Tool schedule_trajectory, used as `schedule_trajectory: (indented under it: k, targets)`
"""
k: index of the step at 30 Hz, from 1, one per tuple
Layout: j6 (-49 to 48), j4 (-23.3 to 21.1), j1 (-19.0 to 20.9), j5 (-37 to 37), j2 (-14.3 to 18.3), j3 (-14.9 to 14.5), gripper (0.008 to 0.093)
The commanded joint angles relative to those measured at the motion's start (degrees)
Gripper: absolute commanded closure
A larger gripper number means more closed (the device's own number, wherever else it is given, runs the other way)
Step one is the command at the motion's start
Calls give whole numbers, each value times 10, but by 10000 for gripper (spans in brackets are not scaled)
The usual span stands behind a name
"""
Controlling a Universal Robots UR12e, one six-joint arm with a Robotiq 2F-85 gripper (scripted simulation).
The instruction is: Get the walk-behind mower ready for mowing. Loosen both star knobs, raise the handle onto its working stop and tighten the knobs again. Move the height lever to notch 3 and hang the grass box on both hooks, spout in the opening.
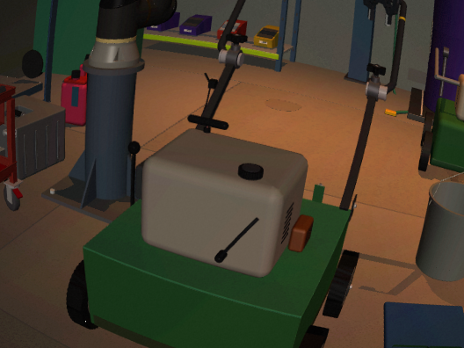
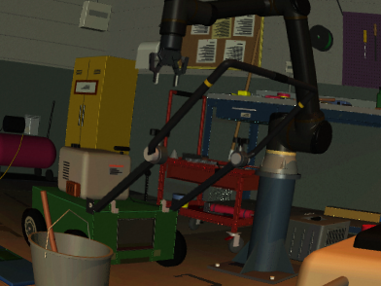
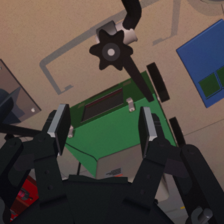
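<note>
The black star knob on the mower's near handle joint lies well below my gripper, which hangs open and empty beside the raised handle bar. The other star knob sits on the far joint. The green mower carries a beige engine cover, and a black-knobbed lever stands at its side. Two pale hooks flank the dark rear opening.
The curved handle tube runs close beside my fingers. A grey bucket stands right of the mower, and a blue mat lies on the floor. My pedestal and a red cart stand behind.
</note>
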Motion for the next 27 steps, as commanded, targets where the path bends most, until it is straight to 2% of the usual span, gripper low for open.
schedule_trajectory:
  k: [1, 7, 14, 20, 27]
  targets:
    - [-2, -1, -3, 0, -4, 3, 334]
    - [-26, -10, -27, 0, -31, 39, 334]
    - [-82, -24, -82, 0, -84, 107, 334]
    - [-156, -33, -157, 0, -141, 172, 334]
    - [-271, -36, -272, 0, -203, 237, 334]
